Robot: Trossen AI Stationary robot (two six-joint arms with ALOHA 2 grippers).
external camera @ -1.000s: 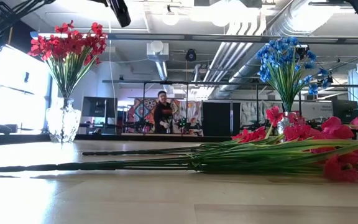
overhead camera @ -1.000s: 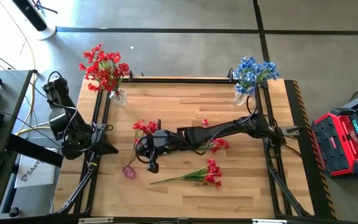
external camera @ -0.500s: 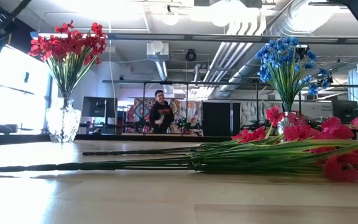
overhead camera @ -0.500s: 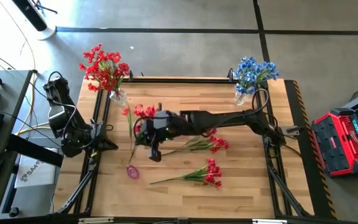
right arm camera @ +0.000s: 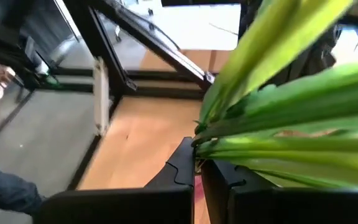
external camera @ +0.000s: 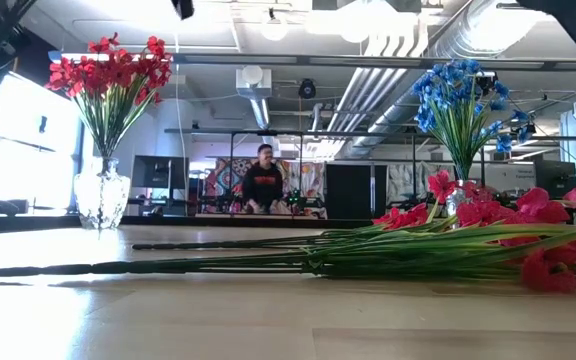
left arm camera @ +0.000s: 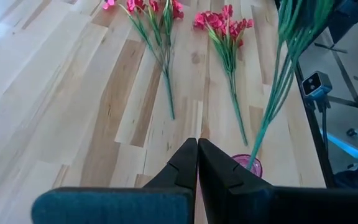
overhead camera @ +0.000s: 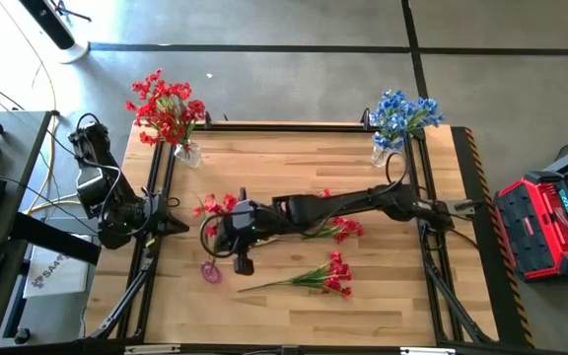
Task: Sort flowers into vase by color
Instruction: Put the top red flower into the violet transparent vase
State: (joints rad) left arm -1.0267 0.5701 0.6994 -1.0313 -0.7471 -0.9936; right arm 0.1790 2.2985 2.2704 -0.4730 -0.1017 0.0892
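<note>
My right gripper [overhead camera: 233, 235] [right arm camera: 196, 163] reaches to the table's middle left and is shut on a red spray [overhead camera: 211, 205] [left arm camera: 277, 81]. The spray's stem slants down to a small pink round thing [overhead camera: 208, 273] [left arm camera: 247, 165] on the table. Two more red sprays [overhead camera: 331, 229] [overhead camera: 316, 276] lie flat on the boards. A glass vase of red flowers [overhead camera: 168, 110] [external camera: 103, 195] stands at the far left. A vase of blue flowers [overhead camera: 399, 115] [external camera: 456, 110] stands at the far right. My left gripper [overhead camera: 171, 225] [left arm camera: 197, 146] waits, shut, at the left edge. My right gripper pinches the red spray's green stem bundle [right arm camera: 211, 144] between its two fingers, where the leaves fan out. It comes level from the table's right, across the stem. The spray stands steeply tilted, blooms up toward the far left, and its lower end [left arm camera: 257, 149] reaches the pink thing.
Dark frame rails [overhead camera: 156, 187] [overhead camera: 427, 197] run along the table's left and right sides. The two loose sprays lie right of and nearer than the held one. A person [external camera: 265, 180] stands far behind the table. A red case [overhead camera: 550, 222] sits off the table's right side.
My right gripper, still shut on the spray, swung toward the far edge and the red vase, then came back toward the near edge. The spray's blooms went with it, while its lower end stayed by the pink thing.
</note>
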